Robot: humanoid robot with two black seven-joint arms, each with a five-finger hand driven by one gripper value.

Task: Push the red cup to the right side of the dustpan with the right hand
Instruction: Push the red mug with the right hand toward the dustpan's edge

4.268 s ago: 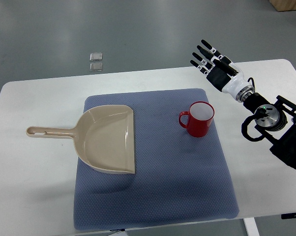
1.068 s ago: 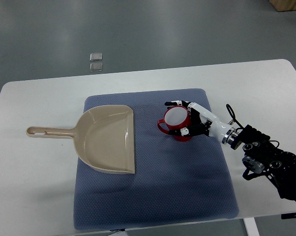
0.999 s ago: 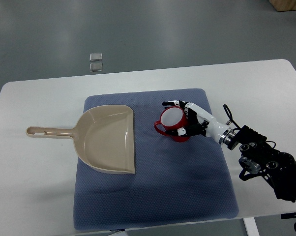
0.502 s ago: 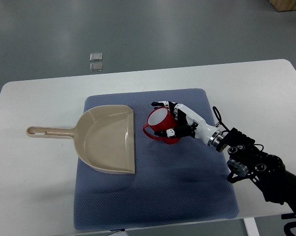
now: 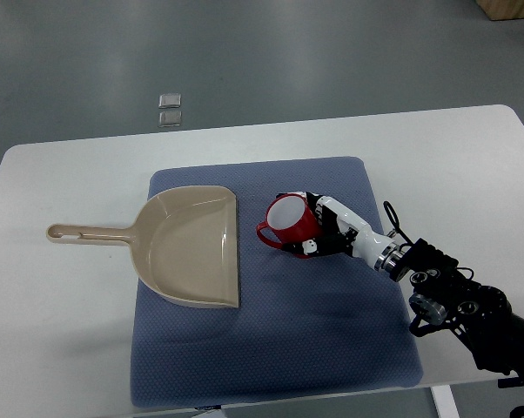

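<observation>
The red cup (image 5: pixel 284 223), white inside, leans left on the blue mat (image 5: pixel 271 340) just right of the beige dustpan (image 5: pixel 192 248). Its handle points left toward the pan's open edge, with a narrow gap between them. My right hand (image 5: pixel 311 228) lies against the cup's right side. Its fingers (image 5: pixel 307 252) are spread around the wall at the top and bottom without clamping it. The right arm (image 5: pixel 453 300) comes in from the lower right. The left arm is out of view.
The dustpan's handle (image 5: pixel 79 233) sticks out left over the white table (image 5: pixel 62 348). Two small square tiles (image 5: pixel 169 109) lie on the floor beyond the table's far edge. The mat's lower half is bare.
My right hand has come down from above the table's right side and slid the cup left across the mat toward the dustpan. In the last half second it barely moved.
</observation>
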